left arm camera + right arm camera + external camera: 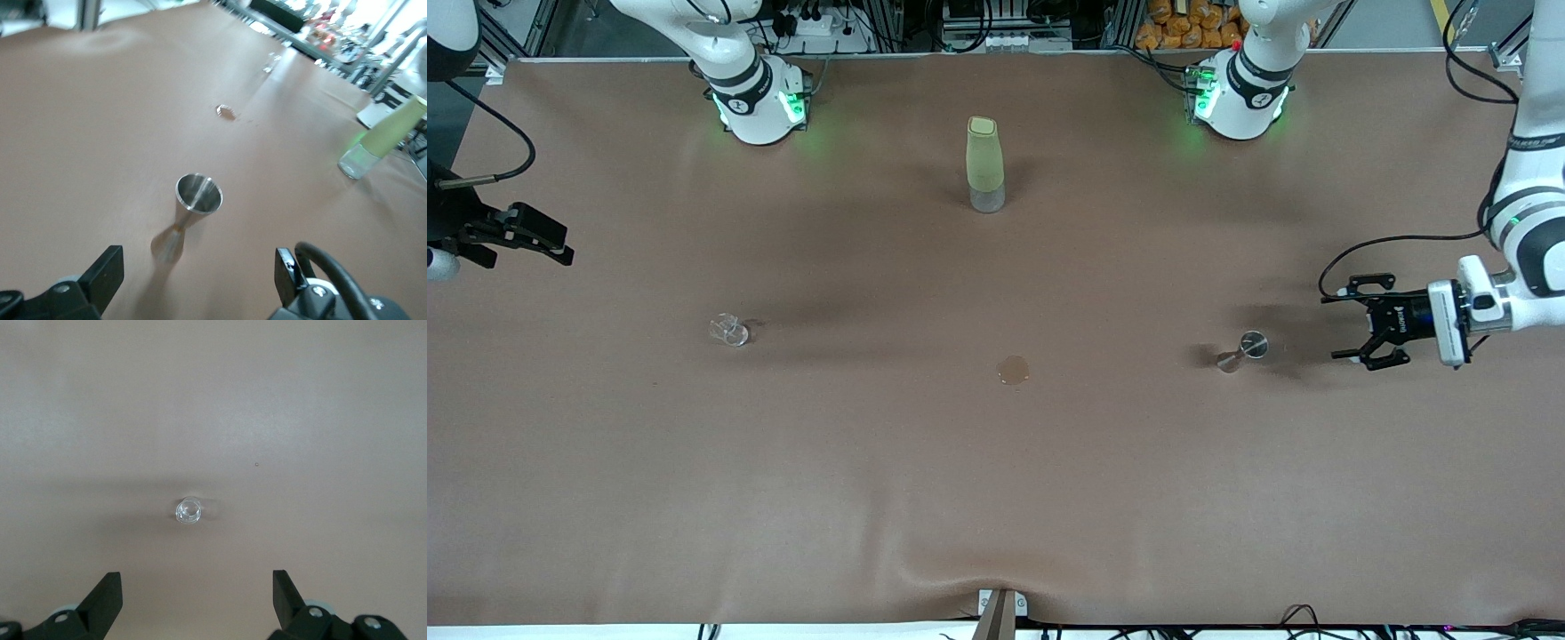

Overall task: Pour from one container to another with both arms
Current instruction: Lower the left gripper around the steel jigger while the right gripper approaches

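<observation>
L hand (1352,331): wide open, empty, raised and still short of small steel hourglass-shaped jigger (1242,349) on desk.
R hand (560,245): wide open, empty; small clear glass cup (729,330) well apart.

Even overhead light, soft shadows on table (871,489); left wrist view blurred, background overexposed.

You see only the tips of the left gripper (200,280) in its wrist view; the frame edge cuts off the rest. In the front view the right arm (445,36) is mostly out of frame. What the small clear glass (729,330) ahead of the right gripper (560,253) holds is too small to tell.
</observation>
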